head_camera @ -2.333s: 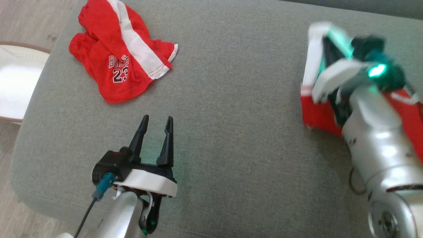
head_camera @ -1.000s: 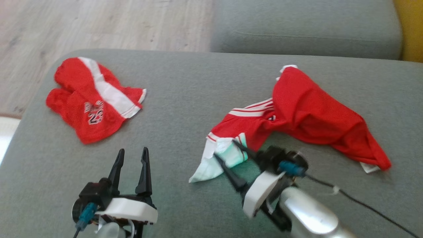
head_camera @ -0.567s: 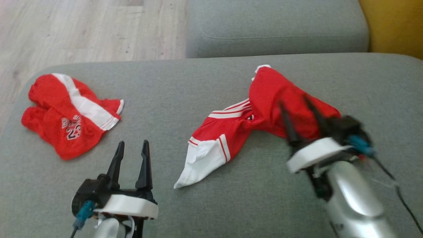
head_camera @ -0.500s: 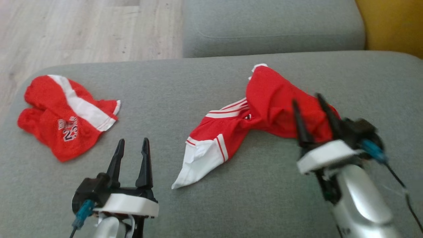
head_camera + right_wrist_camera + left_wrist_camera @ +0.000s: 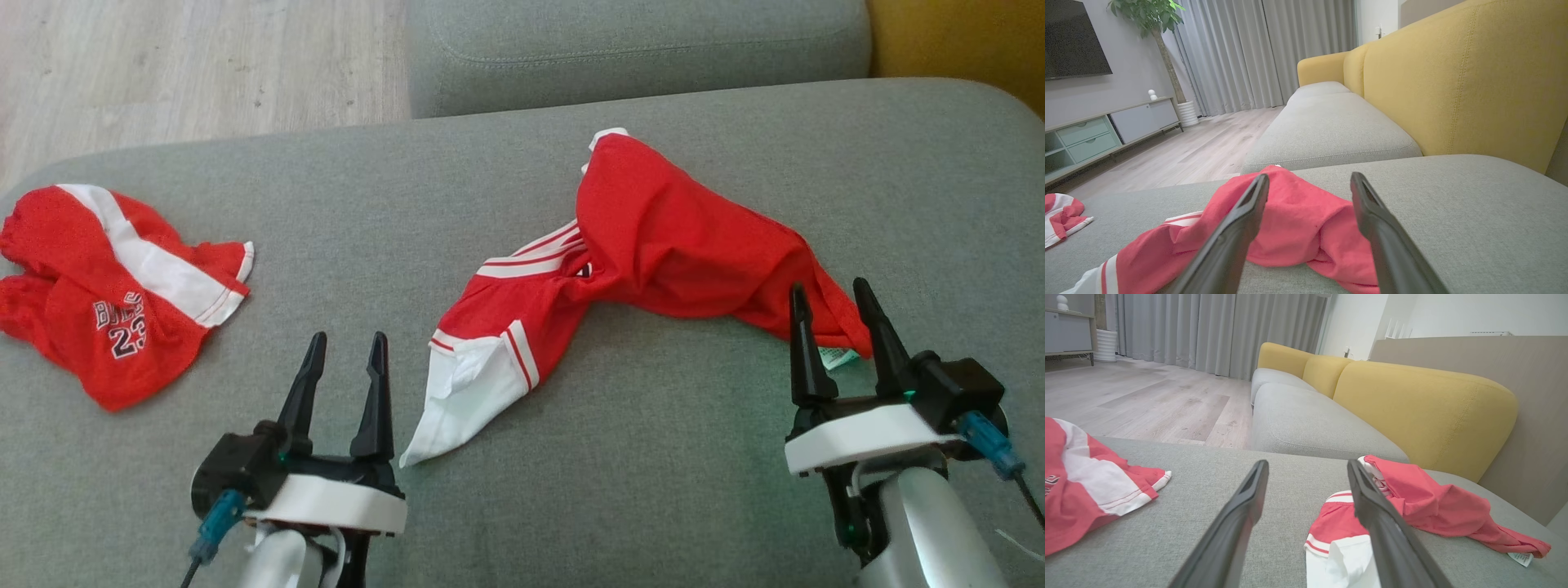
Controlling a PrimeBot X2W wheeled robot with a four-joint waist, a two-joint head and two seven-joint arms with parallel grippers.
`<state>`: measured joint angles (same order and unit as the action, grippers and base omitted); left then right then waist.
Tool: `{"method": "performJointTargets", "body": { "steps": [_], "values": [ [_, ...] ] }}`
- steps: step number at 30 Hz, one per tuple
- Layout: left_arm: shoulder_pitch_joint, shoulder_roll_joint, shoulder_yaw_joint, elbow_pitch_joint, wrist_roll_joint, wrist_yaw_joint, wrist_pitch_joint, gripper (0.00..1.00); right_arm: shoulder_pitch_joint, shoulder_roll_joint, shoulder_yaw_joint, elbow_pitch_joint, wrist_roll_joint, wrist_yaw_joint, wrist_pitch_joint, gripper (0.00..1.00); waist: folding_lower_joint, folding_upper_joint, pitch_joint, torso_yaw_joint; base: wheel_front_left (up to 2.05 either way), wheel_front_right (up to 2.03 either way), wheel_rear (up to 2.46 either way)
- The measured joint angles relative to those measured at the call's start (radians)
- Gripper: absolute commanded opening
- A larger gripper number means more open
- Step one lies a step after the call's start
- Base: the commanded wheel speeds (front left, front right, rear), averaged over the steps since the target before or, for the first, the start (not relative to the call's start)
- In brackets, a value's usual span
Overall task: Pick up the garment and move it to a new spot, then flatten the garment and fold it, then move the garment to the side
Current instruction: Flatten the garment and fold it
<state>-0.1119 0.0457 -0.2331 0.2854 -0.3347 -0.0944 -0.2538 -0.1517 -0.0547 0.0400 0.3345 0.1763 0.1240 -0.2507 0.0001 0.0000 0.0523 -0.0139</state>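
Observation:
A red garment with white trim [image 5: 653, 253] lies crumpled and stretched out across the middle of the grey cushion [image 5: 490, 171], its white end [image 5: 457, 400] towards me; it also shows as the red garment [image 5: 1429, 502] and the red garment [image 5: 1298, 228] in the wrist views. My left gripper [image 5: 347, 341] stands open at the lower left, empty, just left of that white end. My right gripper [image 5: 826, 290] stands open at the lower right, empty, its fingertips at the garment's near right edge by a small label [image 5: 834, 357].
A second red and white garment with the number 23 [image 5: 106, 286] lies bunched at the cushion's left edge. Behind are another grey cushion [image 5: 637, 33], a yellow sofa back [image 5: 1412, 404] and wood floor [image 5: 188, 65].
The head camera has shifted. My right gripper let go of the red garment, now lying on the cushion, and drew back to the lower right. The left gripper stays open.

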Motion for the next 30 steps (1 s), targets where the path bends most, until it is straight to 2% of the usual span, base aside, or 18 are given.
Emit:
{"method": "performJointTargets", "body": {
  "steps": [9,13,16,20,25,26,30],
  "values": [
    [-0.007,0.0,-0.021,0.002,0.0,-0.002,0.0,1.0,-0.022,0.002,-0.01,0.006,-0.041,0.0,0.0,1.0,-0.0001,0.0,0.027,0.022,0.0,0.0,0.0],
    [-0.022,0.0,-0.03,0.004,0.0,-0.003,0.0,1.0,-0.123,0.002,-0.024,0.04,-0.104,0.0,0.007,1.0,0.0,0.0,0.057,0.046,0.0,0.0,0.0],
    [-0.055,0.0,-0.047,0.005,-0.004,-0.003,0.0,1.0,-0.233,-0.002,-0.042,0.078,-0.142,0.0,0.053,1.0,0.0,0.0,0.085,0.073,0.0,0.0,0.0],
    [-0.093,-0.001,-0.072,0.005,-0.027,-0.002,0.0,1.0,-0.383,-0.041,-0.049,0.173,-0.163,0.0,0.138,1.0,0.0001,0.0,0.126,0.122,0.0,0.0,0.0],
    [-0.117,-0.001,-0.119,0.018,-0.046,0.0,0.0,1.0,-0.561,-0.102,-0.049,0.353,-0.175,0.0,0.259,1.0,0.0001,0.0,0.177,0.192,0.0,0.0,0.0],
    [-0.117,-0.001,-0.119,0.018,-0.046,0.0,0.0,1.0,-0.561,-0.102,-0.049,0.353,-0.175,0.0,0.259,1.0,0.0001,0.0,0.177,0.192,0.0,0.0,0.0],
    [-0.135,-0.001,-0.15,0.025,-0.066,0.006,0.0,1.0,-0.675,-0.138,-0.041,0.506,-0.178,0.0,0.331,1.0,0.0001,0.0,0.212,0.249,0.0,0.0,0.0]
  ]
}}
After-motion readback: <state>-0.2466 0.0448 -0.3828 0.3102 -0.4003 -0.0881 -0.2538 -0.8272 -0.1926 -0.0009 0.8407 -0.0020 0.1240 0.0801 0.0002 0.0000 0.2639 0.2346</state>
